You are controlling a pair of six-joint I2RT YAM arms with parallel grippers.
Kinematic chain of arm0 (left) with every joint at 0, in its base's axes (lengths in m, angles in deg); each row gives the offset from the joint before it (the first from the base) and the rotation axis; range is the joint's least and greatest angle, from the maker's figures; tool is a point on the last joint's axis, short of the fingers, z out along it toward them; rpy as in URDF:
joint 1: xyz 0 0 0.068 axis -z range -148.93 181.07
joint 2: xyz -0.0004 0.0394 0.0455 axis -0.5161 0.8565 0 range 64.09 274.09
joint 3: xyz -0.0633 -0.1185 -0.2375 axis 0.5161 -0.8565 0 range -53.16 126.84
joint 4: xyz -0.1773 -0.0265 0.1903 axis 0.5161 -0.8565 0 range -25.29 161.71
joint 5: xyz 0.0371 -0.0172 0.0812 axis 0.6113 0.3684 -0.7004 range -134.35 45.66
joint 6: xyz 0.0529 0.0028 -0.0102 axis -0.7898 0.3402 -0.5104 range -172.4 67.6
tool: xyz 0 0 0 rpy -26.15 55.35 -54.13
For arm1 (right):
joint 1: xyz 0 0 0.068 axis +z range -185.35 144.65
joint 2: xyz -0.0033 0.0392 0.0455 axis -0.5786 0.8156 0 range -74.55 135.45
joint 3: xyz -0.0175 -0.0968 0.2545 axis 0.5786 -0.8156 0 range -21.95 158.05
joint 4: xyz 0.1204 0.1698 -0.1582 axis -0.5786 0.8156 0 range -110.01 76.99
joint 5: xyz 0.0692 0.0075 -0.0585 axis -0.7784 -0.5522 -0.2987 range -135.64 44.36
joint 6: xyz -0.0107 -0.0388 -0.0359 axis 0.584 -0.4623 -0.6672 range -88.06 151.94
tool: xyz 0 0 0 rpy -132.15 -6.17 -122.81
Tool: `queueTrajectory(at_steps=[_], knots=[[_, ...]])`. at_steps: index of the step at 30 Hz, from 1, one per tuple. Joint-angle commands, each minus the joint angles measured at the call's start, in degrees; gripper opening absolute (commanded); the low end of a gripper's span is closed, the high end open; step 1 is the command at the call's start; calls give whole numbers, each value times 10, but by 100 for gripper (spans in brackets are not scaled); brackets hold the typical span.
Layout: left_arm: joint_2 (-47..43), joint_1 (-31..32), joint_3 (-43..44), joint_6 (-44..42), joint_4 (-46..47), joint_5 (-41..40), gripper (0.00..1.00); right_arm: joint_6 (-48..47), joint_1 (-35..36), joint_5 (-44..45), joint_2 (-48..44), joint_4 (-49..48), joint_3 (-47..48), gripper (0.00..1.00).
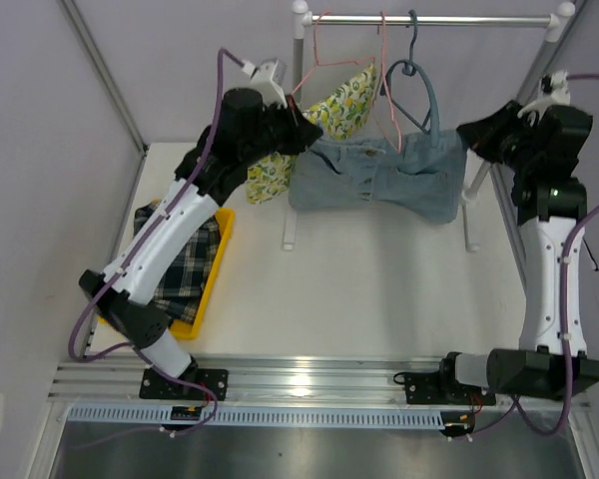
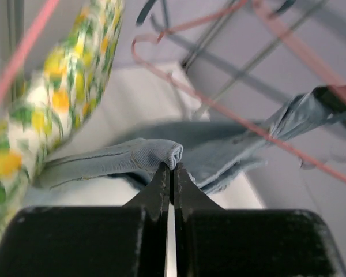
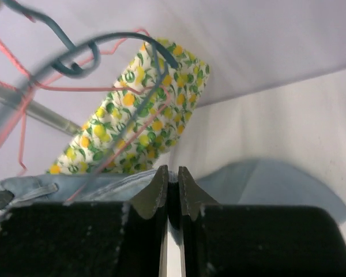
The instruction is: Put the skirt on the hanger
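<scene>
- Jaws of the left gripper (image 2: 172, 168) are pressed flat together with no gap. Their tips touch a rolled fold of the blue denim skirt (image 2: 132, 158); whether any of it is nipped cannot be told.
- Just left of that gripper, in its wrist view, hangs another cloth (image 2: 57, 98), slanted, with its lemon print close to the camera. It is not between the jaws.
- From above, the lemon-print cloth sits high at the rack beside the denim skirt. One corner is up near the rail (image 1: 429, 19), and the lower part drops behind the left arm.
- A wire of the hanger (image 1: 317, 48) crosses the lemon-print cloth in the right wrist view. Whether that cloth is threaded on it or only leans against it is unclear.
- The right gripper (image 3: 170, 172) is closed to a thin slit at the denim skirt's far edge. The skirt's edge is in it.
- Handling, as a judgement: the skirt looks limp. It will sag wherever it is unsupported and may slide off smooth wire, and the hanger will probably swing at a touch.
- The likeliest good hold is the top edge, pinched at a corner, with the other gripper at the opposite corner to spread it.
- Farther out, the denim skirt is held up at the blue-grey hanger (image 1: 419, 85). A dark plaid shirt (image 1: 185, 264) lies in a yellow tray (image 1: 220, 254) at the table's left, well apart.
</scene>
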Motion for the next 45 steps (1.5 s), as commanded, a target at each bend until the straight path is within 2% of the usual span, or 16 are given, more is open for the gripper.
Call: queueTrajectory(at_steps=[1,2,3,5,8,9,11,14,16,17,19,23,33,36,41,45], knots=[[-72,-5,-206,4,45,15,0,1,-1,-7,-86,-12,-150,0],[-106,-2,-243,15,78,24,0,10,3,-3,-133,-27,-242,0],[-106,0,-315,19,89,26,0,10,8,5,-133,-30,-243,0],[-157,10,-422,31,123,27,0,26,30,19,-201,-45,-382,0],[-194,35,-604,54,178,33,0,68,56,37,-275,-65,-550,9],[-198,40,-627,67,206,34,0,77,62,37,-290,-68,-586,13],[-195,66,-682,80,234,44,0,111,66,49,-336,-71,-663,39],[-192,108,-723,90,250,35,0,127,66,53,-398,-62,-693,60],[-200,119,-738,91,245,21,17,122,66,59,-414,-40,-681,72],[-210,125,-743,90,243,13,42,116,66,61,-415,-30,-670,73],[-250,125,-749,85,231,1,51,92,66,60,-407,-2,-632,74],[-320,125,-724,60,162,-42,66,70,66,82,-404,18,-583,74],[-412,130,-536,-26,101,-73,67,44,68,88,-335,1,-483,71],[-380,130,-407,-69,121,-119,67,55,69,70,-324,-22,-491,70],[-299,131,-277,-152,219,-212,70,55,74,65,-321,-31,-495,70],[-159,121,-150,-226,245,-224,71,50,75,57,-318,-36,-501,70]])
